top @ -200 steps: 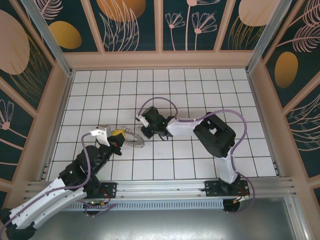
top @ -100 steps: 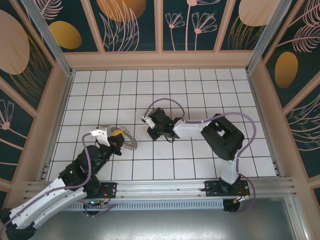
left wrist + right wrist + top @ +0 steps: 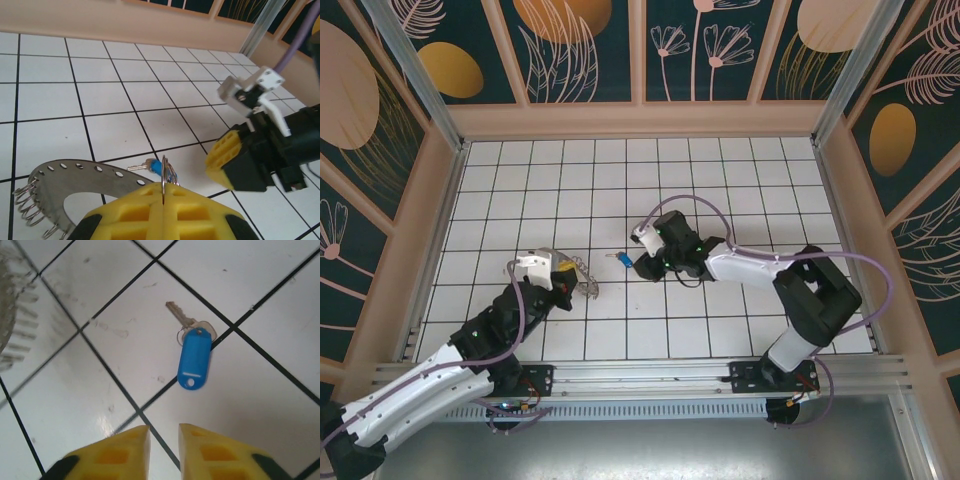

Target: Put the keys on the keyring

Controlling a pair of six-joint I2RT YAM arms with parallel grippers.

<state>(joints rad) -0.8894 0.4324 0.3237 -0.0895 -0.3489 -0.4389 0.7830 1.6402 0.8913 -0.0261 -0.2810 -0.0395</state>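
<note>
Blue plastic marks the key [image 3: 194, 357], which lies flat and loose on the tiled table [image 3: 720, 170] between the two claws. The right claw [image 3: 160, 442] hovers just short of it, yellow fingers a narrow slit apart and empty. The left claw [image 3: 162, 220] is clamped tight on the keyring [image 3: 75, 175], pinching a wire loop at its rim. The step in hand looks like picking up the key. Next, the right claw should widen, settle over the tag, then carry it to a loop. Nothing blocks the way, though the key hugs the table.
</note>
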